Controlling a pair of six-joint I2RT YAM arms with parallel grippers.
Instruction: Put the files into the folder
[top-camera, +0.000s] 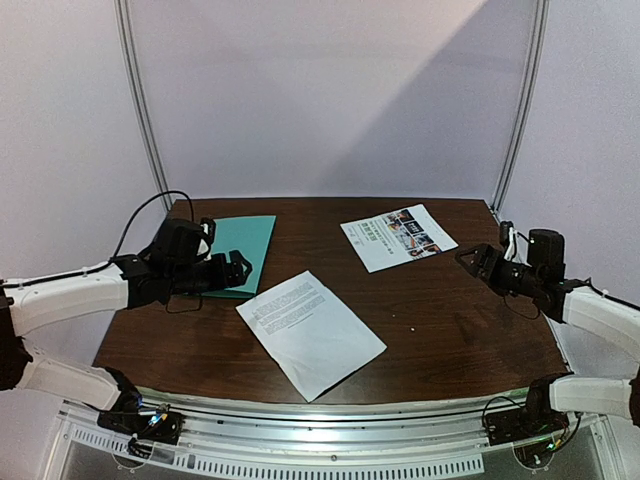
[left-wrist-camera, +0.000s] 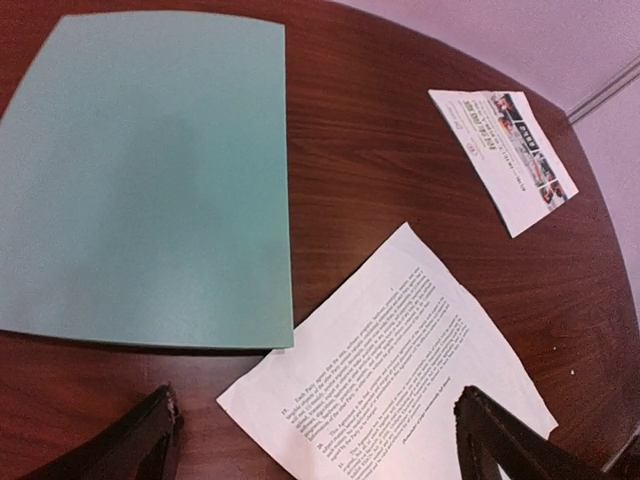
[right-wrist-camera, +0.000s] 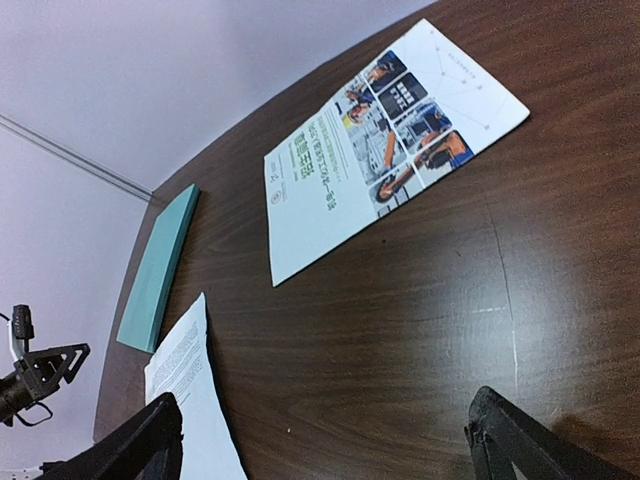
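Text sheet (top-camera: 310, 333) is lying flat on the table (top-camera: 450, 330) just beside the closed folder (top-camera: 252, 240), photo sheet (top-camera: 398, 237) well apart; left tool (left-wrist-camera: 320, 440) and right tool (right-wrist-camera: 320, 440) are gaping, risking creases when pinching flat paper.

Dark wood table (top-camera: 450, 330), pale walls behind. Teal folder (top-camera: 250, 240) flat at far left, looks shut. Left gripper (top-camera: 238, 268) over folder's near right part, fingers seem parted; contact with card unclear. Plain text sheet (top-camera: 310, 333) lying skewed at table centre, nearer front edge, just beside folder's near corner. Photo sheet (top-camera: 398, 237) far right of centre, well apart from the other two. Right gripper (top-camera: 468, 258) near photo sheet's right edge, jaws spread, holding nothing.
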